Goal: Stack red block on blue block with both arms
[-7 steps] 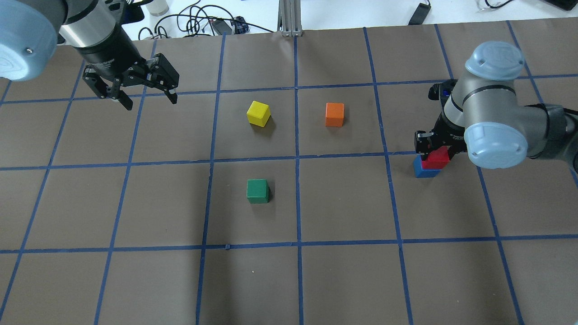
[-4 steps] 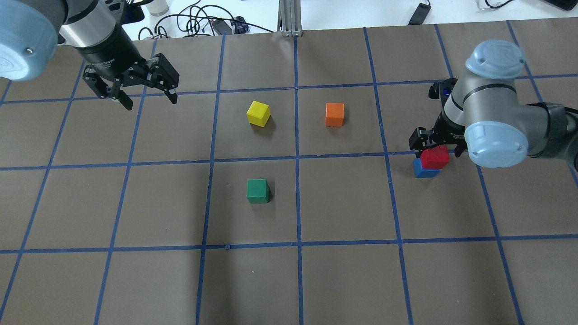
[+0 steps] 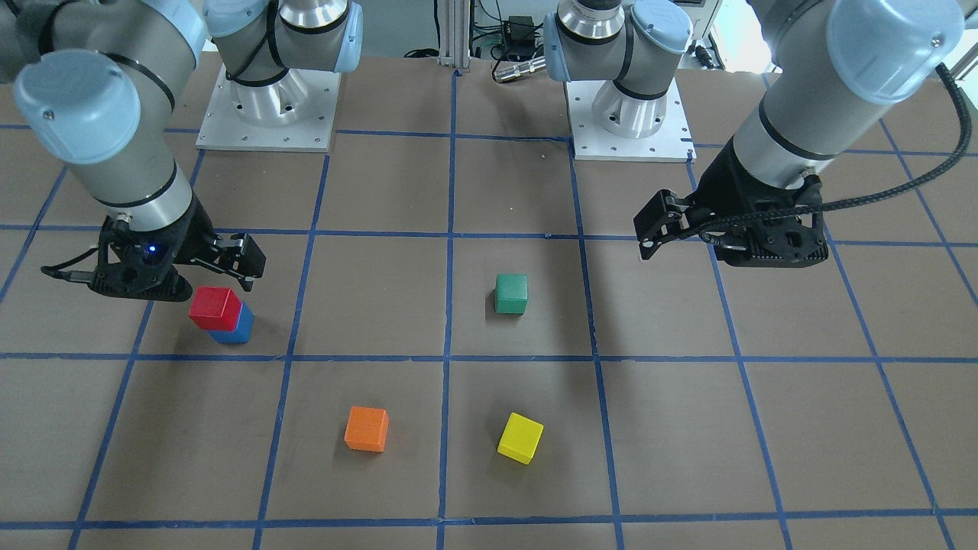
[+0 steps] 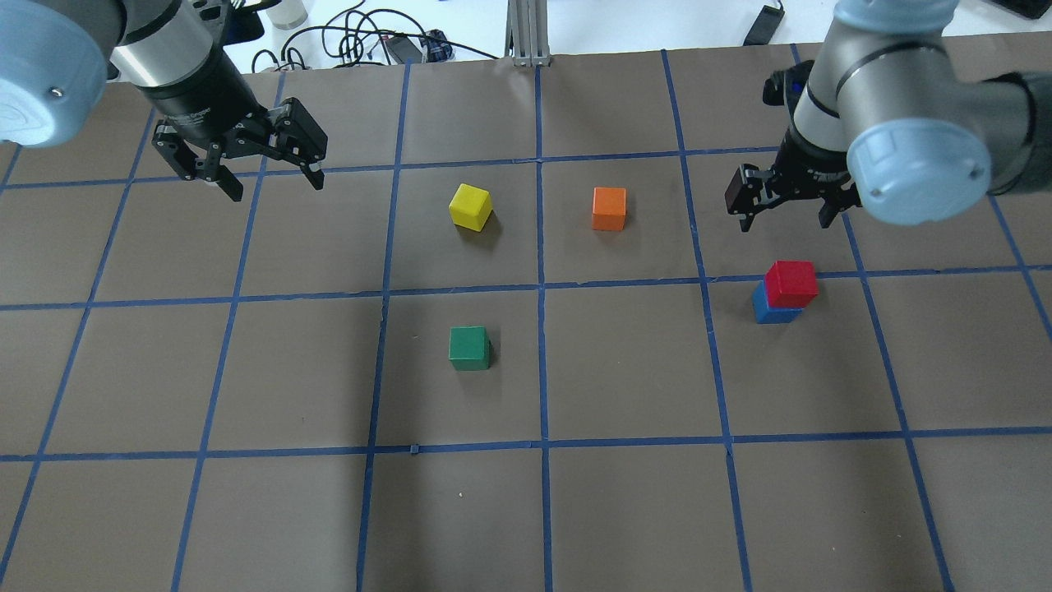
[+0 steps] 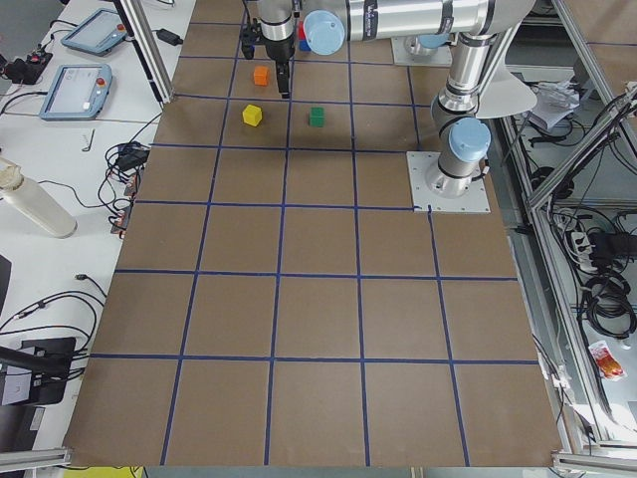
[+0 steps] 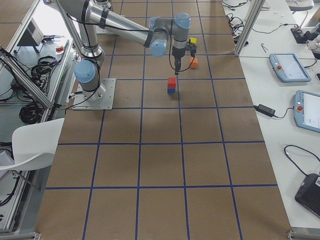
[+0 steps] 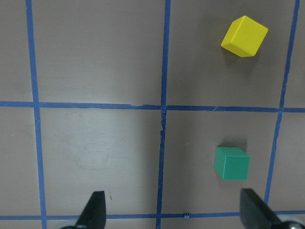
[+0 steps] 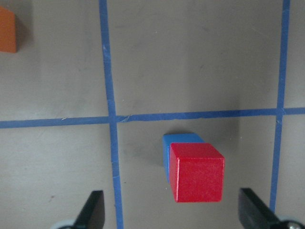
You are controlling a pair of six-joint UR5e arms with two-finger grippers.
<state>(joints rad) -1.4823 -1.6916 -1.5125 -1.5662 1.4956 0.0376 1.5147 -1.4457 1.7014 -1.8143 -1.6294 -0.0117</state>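
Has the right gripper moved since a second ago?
Yes. In the overhead view the right gripper has pulled up the picture, off the red block, and now sits beyond the tape line.

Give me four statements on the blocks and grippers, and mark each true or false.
1. The red block sits on the blue block. True.
2. The right gripper is shut on the red block. False: it is open and clear of the block.
3. The left gripper is open and holds nothing. True.
4. The green block is stacked on the yellow block. False: they stand apart, each on the table.
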